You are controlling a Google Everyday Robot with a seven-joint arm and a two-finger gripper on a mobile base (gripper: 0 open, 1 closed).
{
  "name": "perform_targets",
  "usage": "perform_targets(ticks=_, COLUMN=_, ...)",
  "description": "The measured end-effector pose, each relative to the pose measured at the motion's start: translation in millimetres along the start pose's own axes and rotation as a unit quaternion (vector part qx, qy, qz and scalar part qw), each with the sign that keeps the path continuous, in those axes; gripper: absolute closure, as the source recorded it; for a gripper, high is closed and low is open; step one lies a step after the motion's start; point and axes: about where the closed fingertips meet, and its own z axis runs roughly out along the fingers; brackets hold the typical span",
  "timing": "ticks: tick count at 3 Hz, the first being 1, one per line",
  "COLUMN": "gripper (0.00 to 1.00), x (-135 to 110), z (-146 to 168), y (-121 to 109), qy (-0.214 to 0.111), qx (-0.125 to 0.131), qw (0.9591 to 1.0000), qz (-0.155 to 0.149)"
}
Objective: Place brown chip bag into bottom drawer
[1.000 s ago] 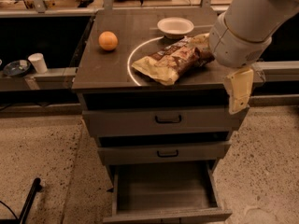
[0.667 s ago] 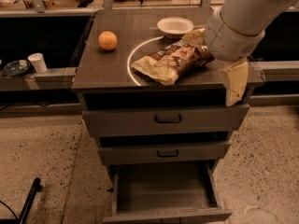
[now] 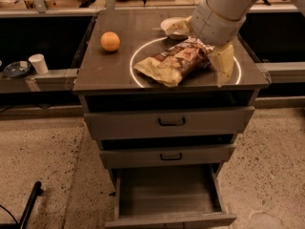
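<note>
Over the last second I had brought the arm in from the front right corner of the cabinet top (image 3: 114, 73), back and to the left. At this moment the gripper (image 3: 202, 49) was still well above the right-hand end of the brown chip bag (image 3: 171, 63). Its pale fingers (image 3: 224, 63) looked spread wide: one hung on the near side of the bag's end, and the other hung on the far side, toward the white bowl (image 3: 172, 26). I judged that the bag's end was still below them, not yet between them.

The bag had not shifted. It lay flat inside the white ring (image 3: 136, 61) marked on the top, its tan left end pointing toward the front edge. The orange (image 3: 110, 41) sat well apart, at the back left.

For the task, that meant the approach was not yet finished and the grasp itself had not begun. I still needed to come down and close on that crinkled end and lift the bag off the top. Then I had to carry it forward past the two upper drawers (image 3: 171, 121), which were pushed in. The bottom drawer (image 3: 171, 219) stood pulled out beneath them, with nothing visible on its floor, so the drop was ready. My one worry was the bowl, which sat right next to the bag.
</note>
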Motion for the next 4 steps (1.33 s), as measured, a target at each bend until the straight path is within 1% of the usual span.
perform_targets(ticks=1, gripper=0.0, x=13.5, z=23.3, y=-33.1, qy=-0.014, qx=0.014, qw=0.9992, qz=-0.035)
perform_targets(ticks=2, gripper=0.0, x=29.9, z=44.7, y=-45.6, qy=-0.015, qx=0.015, qw=0.999, qz=-0.041)
perform_targets(ticks=3, gripper=0.0, x=59.2, z=68.5, y=-45.2, qy=0.018, qx=0.003, qw=0.9998, qz=-0.012)
perform_targets(ticks=4, gripper=0.17, x=80.4, z=92.3, y=-38.2, qy=0.036, qx=-0.009, qw=0.9991, qz=0.02)
